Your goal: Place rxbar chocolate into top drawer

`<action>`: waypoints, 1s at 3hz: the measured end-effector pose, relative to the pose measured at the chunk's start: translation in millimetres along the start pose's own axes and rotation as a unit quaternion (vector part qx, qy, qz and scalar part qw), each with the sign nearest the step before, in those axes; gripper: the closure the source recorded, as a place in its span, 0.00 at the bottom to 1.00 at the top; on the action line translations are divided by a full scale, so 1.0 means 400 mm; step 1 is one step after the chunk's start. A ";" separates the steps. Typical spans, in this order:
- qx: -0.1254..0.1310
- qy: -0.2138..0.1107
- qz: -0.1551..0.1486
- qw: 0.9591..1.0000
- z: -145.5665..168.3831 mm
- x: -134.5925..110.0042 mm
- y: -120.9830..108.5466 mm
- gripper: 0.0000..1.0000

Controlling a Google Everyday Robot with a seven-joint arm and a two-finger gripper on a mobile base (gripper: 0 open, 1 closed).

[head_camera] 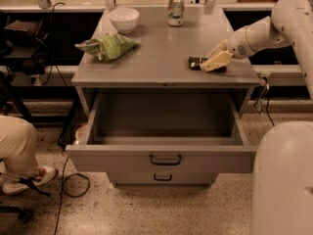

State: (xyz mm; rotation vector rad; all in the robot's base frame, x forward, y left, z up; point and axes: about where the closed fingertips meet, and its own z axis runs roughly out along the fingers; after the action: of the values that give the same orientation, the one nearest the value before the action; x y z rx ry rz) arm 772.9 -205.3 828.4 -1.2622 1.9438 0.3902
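Observation:
The rxbar chocolate [195, 61], a small flat black bar, lies on the grey cabinet top [161, 58] near its right front corner. My gripper [209, 62], cream coloured at the end of the white arm [264, 31] that reaches in from the right, is down on the bar's right end and covers part of it. The top drawer [122, 159] is pulled wide open below the cabinet top, its inside is bare, and its dark bar handle [165, 159] faces the front.
A green snack bag [108, 46], a white bowl [123, 18] and a can [175, 9] stand on the cabinet top. A shorter drawer front [162, 177] sits below. A person's leg and shoe [19, 153] and cables are at left. My base [283, 180] is at bottom right.

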 end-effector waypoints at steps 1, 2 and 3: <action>0.000 0.000 0.000 1.000 0.000 0.000 0.000 1.00; 0.000 0.000 0.000 1.000 0.000 0.000 0.000 0.85; 0.000 0.000 0.000 1.000 0.000 -0.001 0.000 0.94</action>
State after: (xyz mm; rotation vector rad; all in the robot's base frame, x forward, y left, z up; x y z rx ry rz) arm 772.8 -205.1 828.6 -1.2617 1.9435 0.3911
